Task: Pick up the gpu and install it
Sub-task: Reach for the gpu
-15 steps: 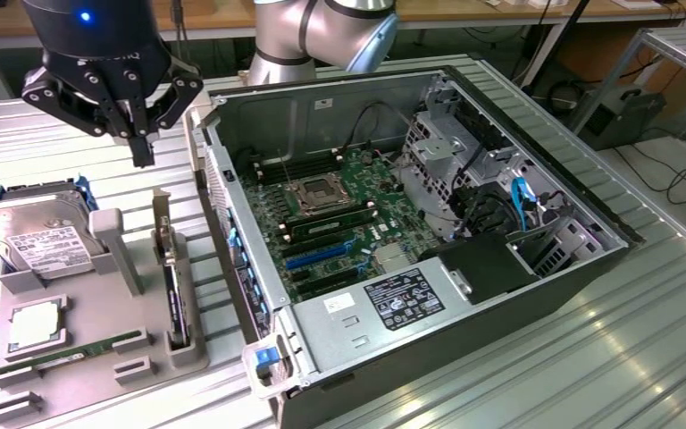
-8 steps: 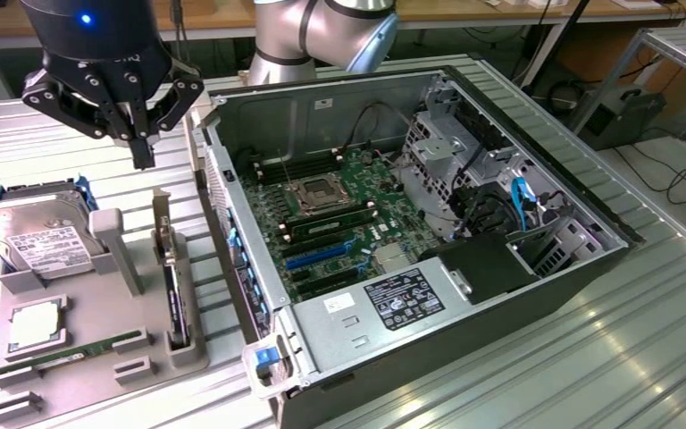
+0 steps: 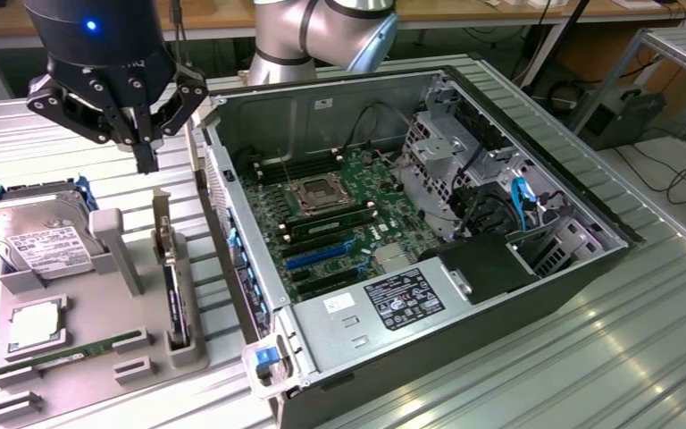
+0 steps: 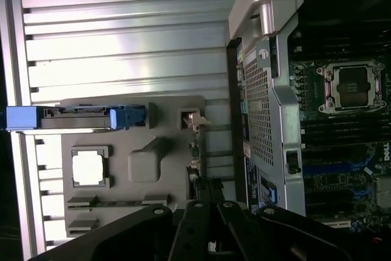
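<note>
One arm: its gripper (image 3: 146,163) hangs above the tray's far end as the exterior view shows it, over the row where the card stands.
Tray (image 3: 87,308): grey parts holder on the slatted bench; every place below is given from it.
Drive (image 3: 33,237): on the tray's far corner at the exterior view's left, leaning in a blue carrier.
CPU (image 3: 36,329): flat in a pocket on the tray, nearer the camera than the drive.
Stick (image 3: 69,351): lying in the tray's near clips, just beside the CPU.
Gripper state: fingers pressed together, nothing between them.
Gpu (image 3: 174,295): on edge in the slot along the tray's edge at the exterior view's right, silver bracket end toward the gripper. It sits below the fingertips, apart from them and untouched.
Case (image 3: 522,313): lying open just beside the tray, at the exterior view's right.
Board (image 3: 331,223): inside the case, with a blue slot (image 3: 317,257) empty.
Progress: early, with the pick not yet made.
Risk, fingers: together as they are, they would strike the card's top edge rather than straddle it.
Risk, room: the card stands near the case wall, so a finger on that side could catch the case.
Risk, card: thin and upright, it could tilt or bind in its slot if gripped off-centre.
</note>
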`<action>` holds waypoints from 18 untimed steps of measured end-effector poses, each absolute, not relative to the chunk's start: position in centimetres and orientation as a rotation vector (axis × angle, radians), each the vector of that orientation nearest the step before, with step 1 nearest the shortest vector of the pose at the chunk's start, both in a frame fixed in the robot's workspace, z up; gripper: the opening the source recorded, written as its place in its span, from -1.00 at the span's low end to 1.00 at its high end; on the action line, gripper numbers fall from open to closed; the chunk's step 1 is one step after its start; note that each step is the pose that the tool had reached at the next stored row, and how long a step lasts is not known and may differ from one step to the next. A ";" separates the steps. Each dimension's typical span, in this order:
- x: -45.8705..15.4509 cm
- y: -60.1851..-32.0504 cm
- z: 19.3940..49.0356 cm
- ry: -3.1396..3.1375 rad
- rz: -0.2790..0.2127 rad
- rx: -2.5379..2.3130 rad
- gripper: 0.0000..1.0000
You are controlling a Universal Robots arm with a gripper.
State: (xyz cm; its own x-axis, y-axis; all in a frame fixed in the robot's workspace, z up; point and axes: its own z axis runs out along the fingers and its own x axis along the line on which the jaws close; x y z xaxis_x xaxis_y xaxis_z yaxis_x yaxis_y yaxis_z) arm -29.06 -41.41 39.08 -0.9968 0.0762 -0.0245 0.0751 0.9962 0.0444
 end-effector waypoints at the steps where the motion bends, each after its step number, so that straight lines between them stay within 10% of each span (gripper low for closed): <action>1: -29.0 -41.6 39.1 3.112 0.068 0.118 -0.79; 18: -28.7 -43.1 38.9 3.113 0.068 0.118 -0.79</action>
State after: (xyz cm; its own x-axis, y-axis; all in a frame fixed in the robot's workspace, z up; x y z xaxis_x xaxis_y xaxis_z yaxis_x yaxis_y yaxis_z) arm -28.67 -43.14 38.91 -0.9968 0.0762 -0.0244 0.0751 0.9962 0.0444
